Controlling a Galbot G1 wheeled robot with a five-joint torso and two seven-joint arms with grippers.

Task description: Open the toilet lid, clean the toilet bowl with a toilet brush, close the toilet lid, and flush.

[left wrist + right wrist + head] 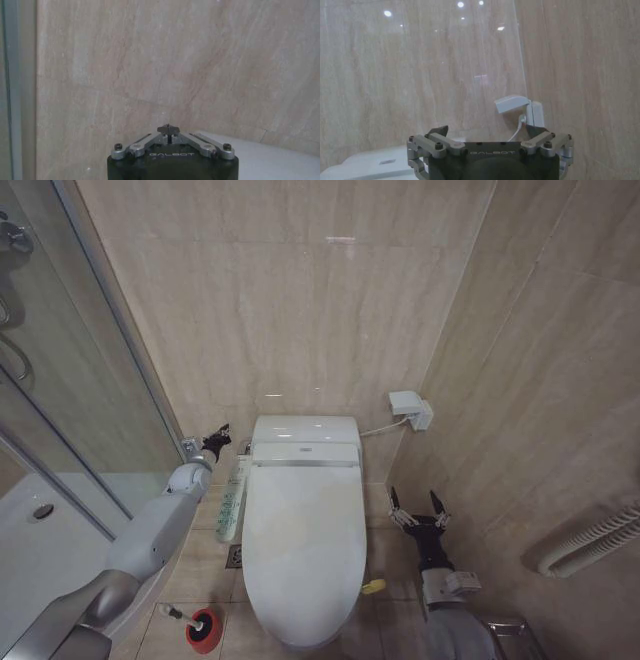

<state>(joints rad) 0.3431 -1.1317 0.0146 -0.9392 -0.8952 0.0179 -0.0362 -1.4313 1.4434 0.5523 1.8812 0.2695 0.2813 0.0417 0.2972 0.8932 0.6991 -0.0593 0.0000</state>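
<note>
Lid down, both arms hovering off the toilet.

You're seeing the toilet lid lying closed over the bowl. Left gripper is sitting up by the tank's left corner, jaws pinched together. Right gripper is floating right of the lid, jaws spread wide. Toilet brush is resting in its red holder on the floor, front-left.

Beige marble-patterned wall tiles; white plastic wall socket box with cable; glass shower screen; white ribbed hose.
</note>
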